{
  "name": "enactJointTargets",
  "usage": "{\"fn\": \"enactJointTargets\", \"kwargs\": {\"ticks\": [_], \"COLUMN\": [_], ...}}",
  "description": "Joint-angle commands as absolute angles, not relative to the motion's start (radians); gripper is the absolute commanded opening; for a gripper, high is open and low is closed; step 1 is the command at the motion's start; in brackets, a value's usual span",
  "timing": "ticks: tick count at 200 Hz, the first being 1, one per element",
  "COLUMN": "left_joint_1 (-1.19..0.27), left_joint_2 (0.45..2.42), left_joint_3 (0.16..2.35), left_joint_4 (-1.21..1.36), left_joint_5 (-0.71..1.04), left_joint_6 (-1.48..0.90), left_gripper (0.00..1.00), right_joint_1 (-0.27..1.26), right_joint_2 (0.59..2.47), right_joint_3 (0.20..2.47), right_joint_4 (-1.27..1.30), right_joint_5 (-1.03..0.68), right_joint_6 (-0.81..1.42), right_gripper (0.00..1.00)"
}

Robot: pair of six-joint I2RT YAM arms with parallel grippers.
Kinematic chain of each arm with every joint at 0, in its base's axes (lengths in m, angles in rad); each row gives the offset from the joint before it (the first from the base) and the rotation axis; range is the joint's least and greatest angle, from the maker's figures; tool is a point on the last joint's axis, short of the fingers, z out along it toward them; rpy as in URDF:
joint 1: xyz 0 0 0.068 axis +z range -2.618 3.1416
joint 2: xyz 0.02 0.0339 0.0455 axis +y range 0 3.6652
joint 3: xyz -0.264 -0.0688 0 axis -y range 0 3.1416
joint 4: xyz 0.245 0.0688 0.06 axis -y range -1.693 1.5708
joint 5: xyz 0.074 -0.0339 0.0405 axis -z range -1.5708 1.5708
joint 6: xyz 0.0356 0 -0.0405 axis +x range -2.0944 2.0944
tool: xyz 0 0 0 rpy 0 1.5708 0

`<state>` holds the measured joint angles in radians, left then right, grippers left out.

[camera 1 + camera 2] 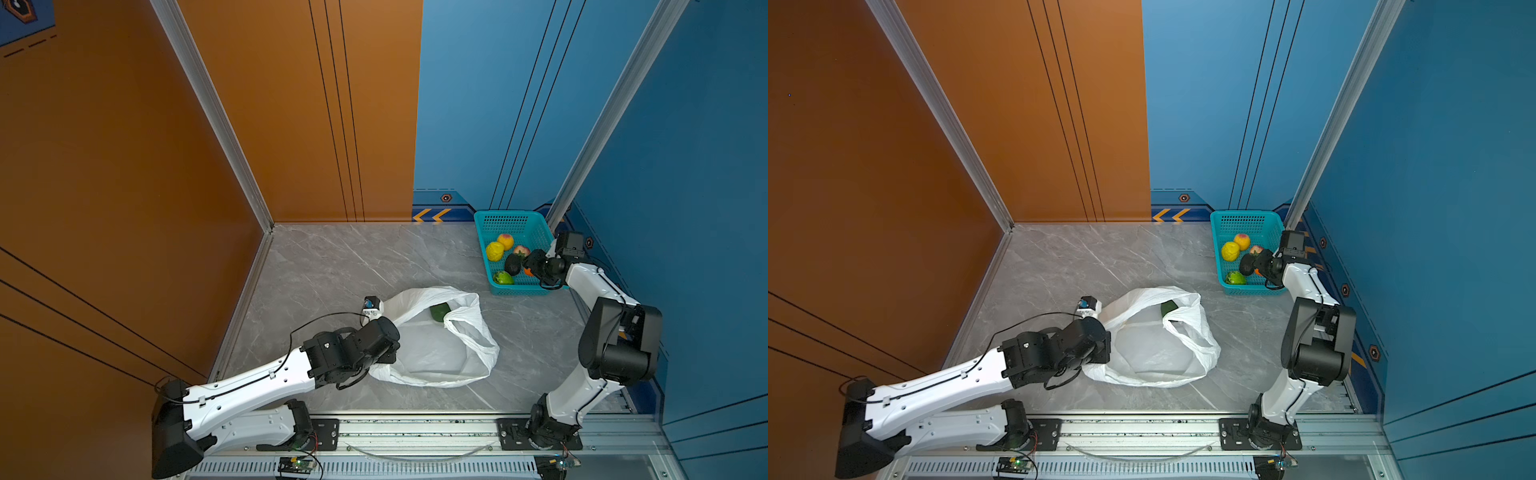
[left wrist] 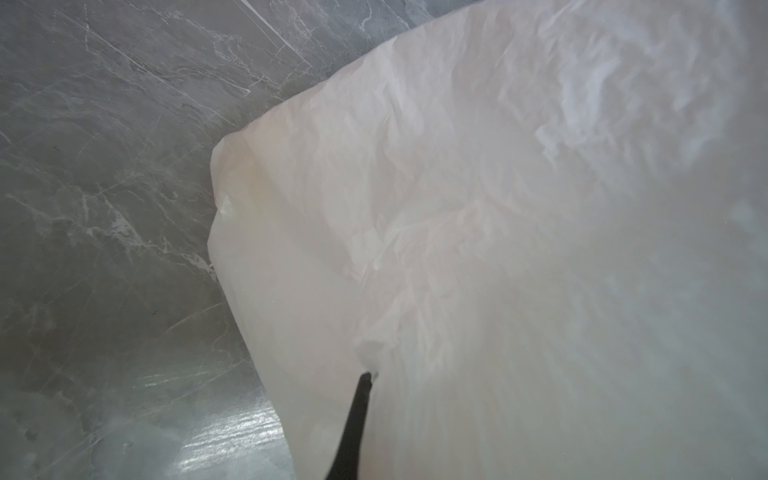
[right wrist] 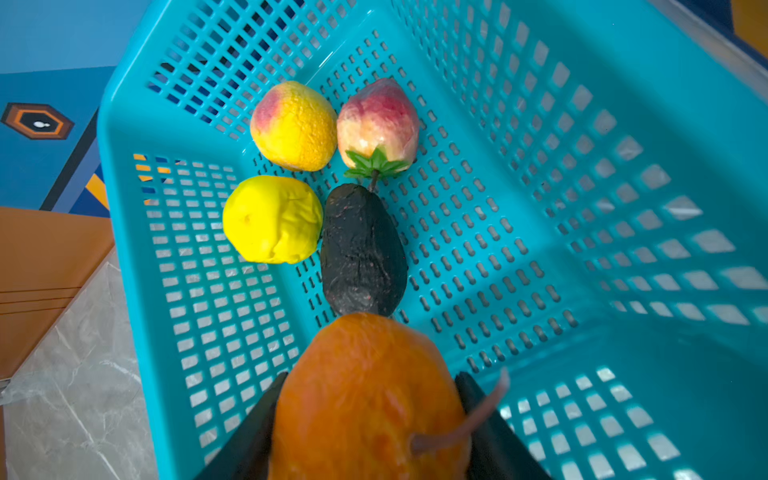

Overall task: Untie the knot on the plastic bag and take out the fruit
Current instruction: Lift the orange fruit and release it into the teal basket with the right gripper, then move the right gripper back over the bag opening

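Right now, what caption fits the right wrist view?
Right gripper holds an orange fruit over the teal basket; a black avocado, yellow fruit, peach and pink fruit lie inside.

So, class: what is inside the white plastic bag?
One dark green fruit shows inside the open plastic bag, partly covered by a handle loop. Anything under the crumpled folds is hidden.
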<state>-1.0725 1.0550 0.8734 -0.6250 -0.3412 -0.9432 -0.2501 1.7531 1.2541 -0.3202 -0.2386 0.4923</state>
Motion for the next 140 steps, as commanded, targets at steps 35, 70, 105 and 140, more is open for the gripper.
{"fn": "enactJointTargets", "kwargs": {"ticks": [35,70,105,140], "left_joint_1": [-1.073,-1.073,-1.074,-1.074], "left_joint_2": [1.027,1.028,1.024,1.026], "left_joint_3": [0.863,0.865,0.862,0.866], "left_joint_4": [-0.653,-0.653,-0.653,-0.653], "left_joint_5": [-0.381,-0.381,-0.383,-0.383], "left_joint_6": [-0.954,-0.953,-0.954,-0.95], "left_gripper": [0.0,0.0,0.0,0.0], "right_joint_1": [-0.252,-0.24,-0.221,-0.166], "right_joint_2": [1.805,1.801,1.745,1.606], "right_joint_3": [1.348,1.376,1.374,1.294], "right_joint_4": [-0.36,-0.395,-0.425,-0.462], "right_joint_5": [-0.167,-0.162,-0.174,-0.217], "right_joint_6": [0.451,0.443,0.442,0.442], "right_gripper": [0.7,0.75,0.76,0.76]}}
